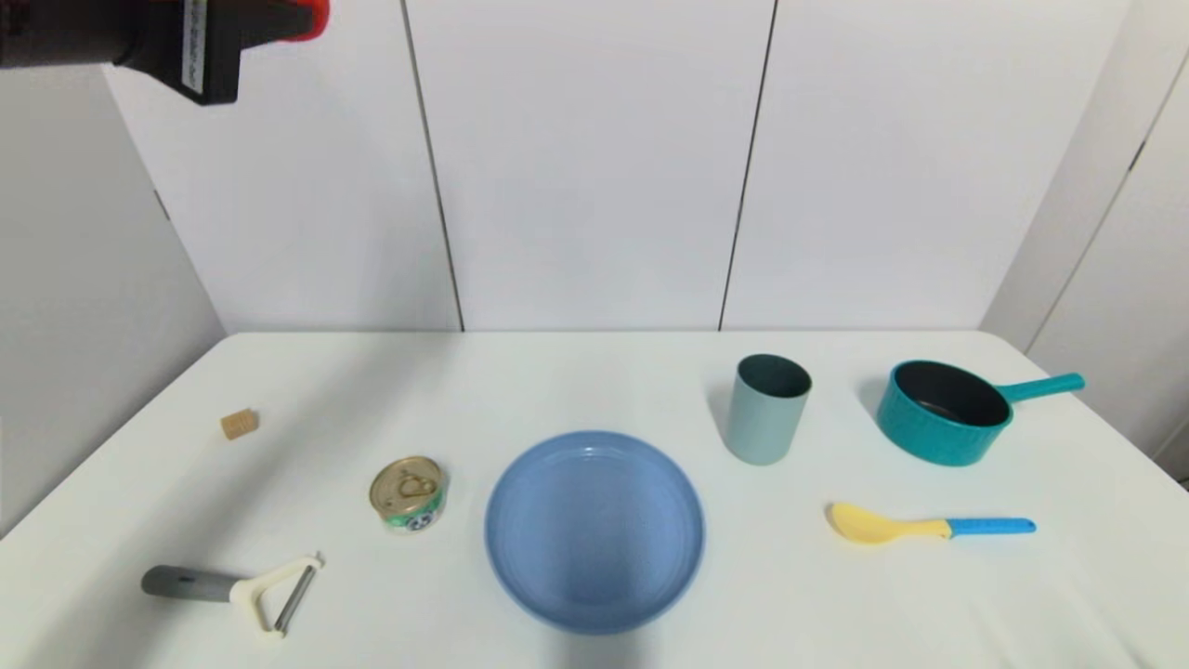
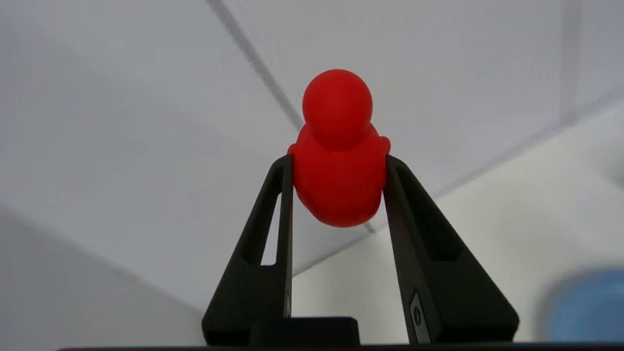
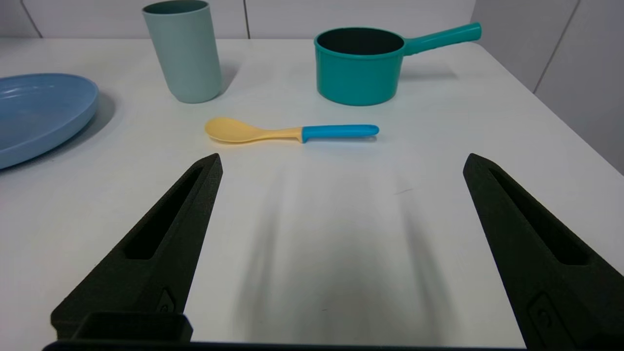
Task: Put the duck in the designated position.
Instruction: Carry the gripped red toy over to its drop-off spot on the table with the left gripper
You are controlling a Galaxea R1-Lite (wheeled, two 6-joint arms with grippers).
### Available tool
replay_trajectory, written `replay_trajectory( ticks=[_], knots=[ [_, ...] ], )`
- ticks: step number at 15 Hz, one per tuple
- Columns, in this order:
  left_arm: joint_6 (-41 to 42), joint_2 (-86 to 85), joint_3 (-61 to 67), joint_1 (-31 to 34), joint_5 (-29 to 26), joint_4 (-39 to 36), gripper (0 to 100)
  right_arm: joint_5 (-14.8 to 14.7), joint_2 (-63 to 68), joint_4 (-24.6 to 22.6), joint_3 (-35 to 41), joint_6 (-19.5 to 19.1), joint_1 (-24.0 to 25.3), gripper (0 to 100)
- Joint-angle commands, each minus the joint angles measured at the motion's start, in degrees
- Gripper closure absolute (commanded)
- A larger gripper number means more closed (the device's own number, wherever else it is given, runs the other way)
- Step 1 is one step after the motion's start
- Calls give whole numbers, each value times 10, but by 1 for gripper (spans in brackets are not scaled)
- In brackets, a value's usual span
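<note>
While the left gripper [image 2: 337, 163] was clenched on it, the duck [image 2: 337, 161] hung high in the air, well above the table [image 1: 307, 372] and out toward ten o'clock from the table's middle. Its rounded red body was pinched between the two black fingers [image 2: 273, 214], one pressed against each flank, with the round head standing clear past the fingertips. From the head camera only a sliver of red [image 1: 316, 19] showed at the end of the raised left gripper [image 1: 279, 23], against the white wall panels.

On the table below, a blue plate [image 1: 594, 531] sat at the near middle. At nine o'clock from the plate stood a small tin can [image 1: 408, 493], just beside it but apart. A peeler [image 1: 237, 589] with a grey handle lay at eight o'clock, and a small tan block [image 1: 240, 424] lay farther off at ten o'clock. A pale green cup [image 1: 767, 408] stood upright at one o'clock from the plate, a teal saucepan [image 1: 947, 411] at two o'clock beyond the cup, and a yellow spoon [image 1: 929, 526] with a blue handle lay flat at three o'clock.

Released and spread wide, the right gripper [image 3: 341, 161] hovered low over bare table at the near right, with the spoon just ahead of its fingertips.
</note>
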Motion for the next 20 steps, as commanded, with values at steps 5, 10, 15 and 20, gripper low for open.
replay_trajectory(
  ticks=[5,10,15,20],
  knots=[
    [-19,-92,163,114,-471,196,100,0,0,0,5,0,1,0],
    [-36,-105,257,116,-565,244,100,0,0,0,5,0,0,0],
    [-36,-78,571,110,-562,-263,100,0,0,0,5,0,1,0],
    [-36,-46,767,110,-542,-521,100,0,0,0,5,0,1,0]
  ],
)
